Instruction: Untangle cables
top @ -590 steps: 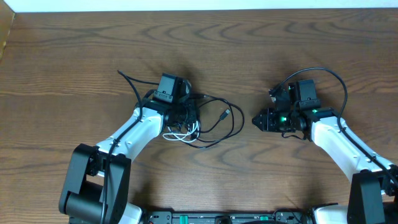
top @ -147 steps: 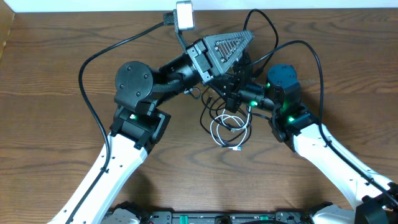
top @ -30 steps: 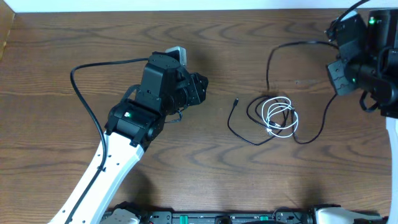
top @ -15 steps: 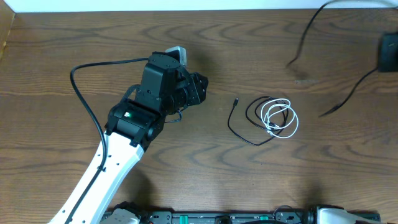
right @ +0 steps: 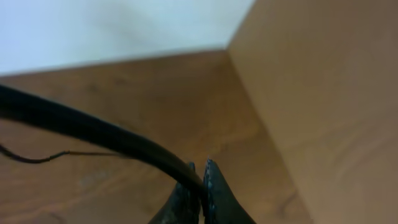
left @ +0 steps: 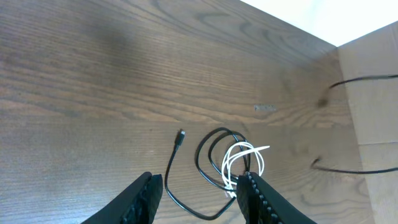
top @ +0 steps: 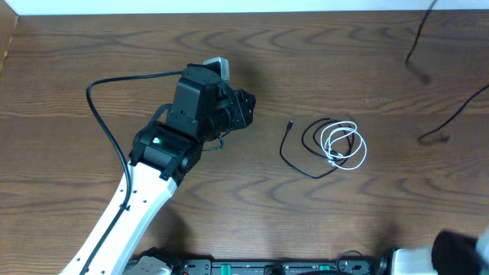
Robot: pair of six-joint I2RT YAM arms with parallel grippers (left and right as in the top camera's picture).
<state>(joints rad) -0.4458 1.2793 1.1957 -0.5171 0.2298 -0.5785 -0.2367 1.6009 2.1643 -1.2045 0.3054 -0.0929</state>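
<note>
Cables (top: 336,145) white and black coiled centre-right | black cord (right: 93,129) pinched in right gripper (right: 200,186), held clear | left gripper (left: 199,194) spread, empty | next: part the coil

One white cable (top: 333,155), two black cables (top: 283,151) (one coiled with the white, one apart)

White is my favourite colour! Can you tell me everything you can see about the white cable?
The white cable is a thin, smooth cord wound into a few small loops. It lies flat on the brown wooden table, right of the middle. One end pokes out of the bunch. Its loops overlap those of a black cable, so the two look tangled. The open left gripper is apart from it, and nothing holds it.
</note>
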